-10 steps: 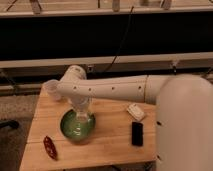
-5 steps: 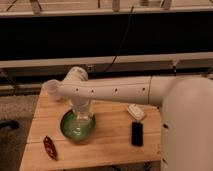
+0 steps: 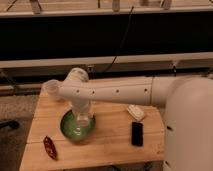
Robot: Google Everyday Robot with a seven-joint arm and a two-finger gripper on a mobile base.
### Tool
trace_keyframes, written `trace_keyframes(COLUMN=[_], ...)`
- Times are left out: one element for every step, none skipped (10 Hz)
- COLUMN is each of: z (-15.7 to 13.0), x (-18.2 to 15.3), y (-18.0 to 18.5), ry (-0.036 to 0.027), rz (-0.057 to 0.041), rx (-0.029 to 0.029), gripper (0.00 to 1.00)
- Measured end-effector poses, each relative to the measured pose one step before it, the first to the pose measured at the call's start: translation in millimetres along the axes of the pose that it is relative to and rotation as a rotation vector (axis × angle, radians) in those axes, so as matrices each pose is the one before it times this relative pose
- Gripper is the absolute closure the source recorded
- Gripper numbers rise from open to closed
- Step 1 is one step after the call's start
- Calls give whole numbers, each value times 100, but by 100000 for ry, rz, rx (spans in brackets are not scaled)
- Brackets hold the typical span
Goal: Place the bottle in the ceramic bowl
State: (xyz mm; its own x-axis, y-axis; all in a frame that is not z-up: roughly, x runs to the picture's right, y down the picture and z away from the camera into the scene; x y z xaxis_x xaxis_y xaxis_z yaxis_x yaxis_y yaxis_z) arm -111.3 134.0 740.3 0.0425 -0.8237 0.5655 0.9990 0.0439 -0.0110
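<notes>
Wooden tabletop under dim warm light. Near its front left edge, a dark red chip bag, lying flat. Behind, at the far left corner, a translucent plastic cup, partly covered by the white arm. Right of the bag, the green ceramic bowl, and directly above its middle the end effector, pointing straight down from the arm's wrist; spread or pressed together, cannot tell. Something pale, the bottle or part of the gripper itself, cannot tell which, above the bowl at the end effector's tip, outline hard to separate. Further right, a flat white rectangular gadget, and just in front of it a black rectangular device, both flat on the tabletop beside the large white robot body.
</notes>
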Motion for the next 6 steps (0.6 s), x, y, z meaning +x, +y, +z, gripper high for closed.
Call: trace_keyframes(z=[-62,0,-36,-45,-63,-104], x=[-110,-35,-51,31,-126,56], y=[-55,-21,-54,-51,-56,22], ry=[315,274,425,321,-276,156], rz=[-485,-463,-796,-278,-259,-117], rx=[149,82,205,172,387,300], gripper=[48,40,28,22,20,20])
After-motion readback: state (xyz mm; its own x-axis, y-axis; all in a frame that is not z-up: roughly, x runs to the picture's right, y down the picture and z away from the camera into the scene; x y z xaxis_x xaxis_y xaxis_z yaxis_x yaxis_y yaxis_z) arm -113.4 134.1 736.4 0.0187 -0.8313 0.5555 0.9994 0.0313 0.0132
